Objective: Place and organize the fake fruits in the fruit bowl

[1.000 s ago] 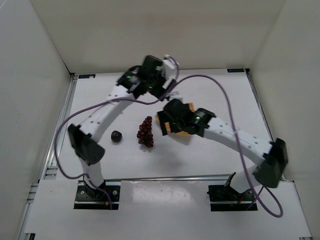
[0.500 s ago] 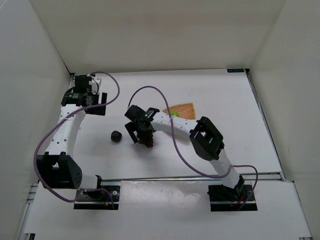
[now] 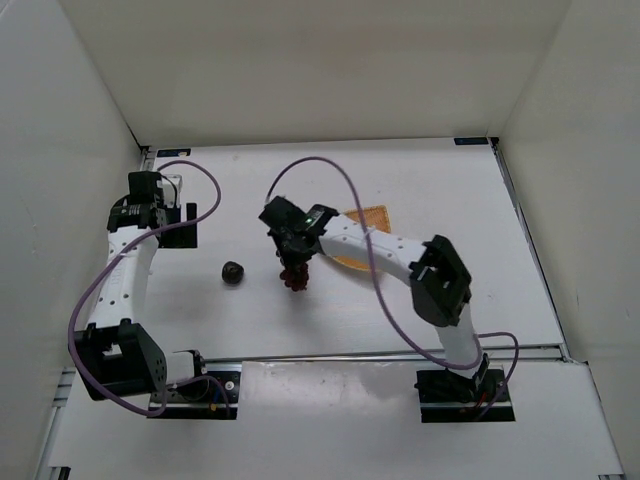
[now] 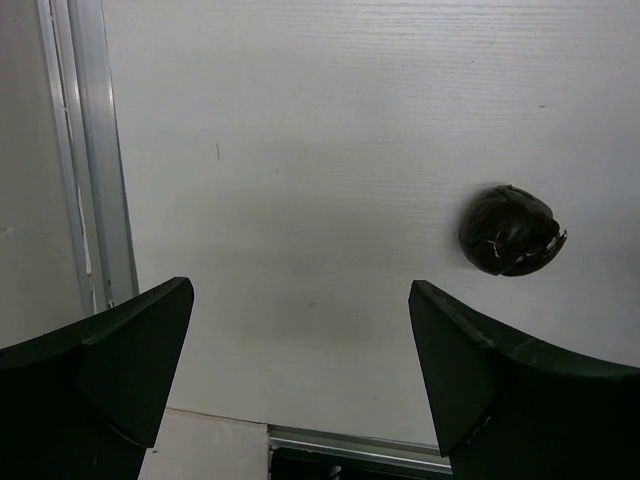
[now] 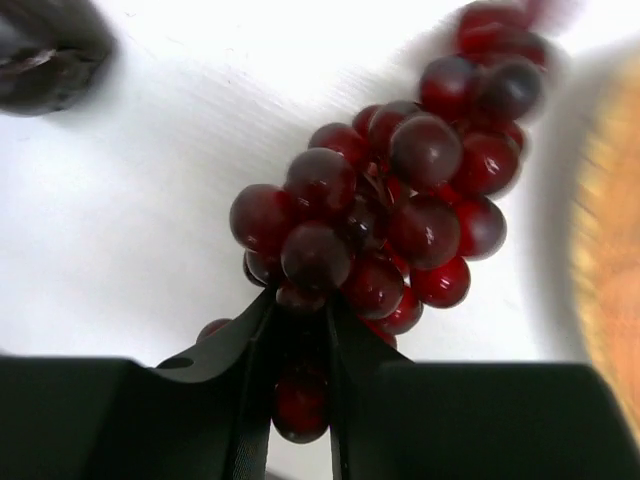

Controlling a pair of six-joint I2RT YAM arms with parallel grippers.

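Observation:
My right gripper (image 3: 293,260) (image 5: 300,312) is shut on the lower berries of the dark red grape bunch (image 3: 296,277) (image 5: 390,205), just left of the woven fruit bowl (image 3: 368,216) (image 5: 612,250). My arm hides most of the bowl. Whether the bunch touches the table I cannot tell. The dark plum (image 3: 232,271) (image 4: 510,230) (image 5: 40,50) lies on the table left of the bunch. My left gripper (image 3: 186,226) (image 4: 300,300) stands open and empty at the far left, apart from the plum.
White walls enclose the table on three sides. A metal rail (image 3: 125,235) (image 4: 85,150) runs along the left edge beside my left gripper. Purple cables (image 3: 320,165) loop above both arms.
My right gripper has shut on the grape bunch. The left arm has drawn back from the bowl to the table's left side.

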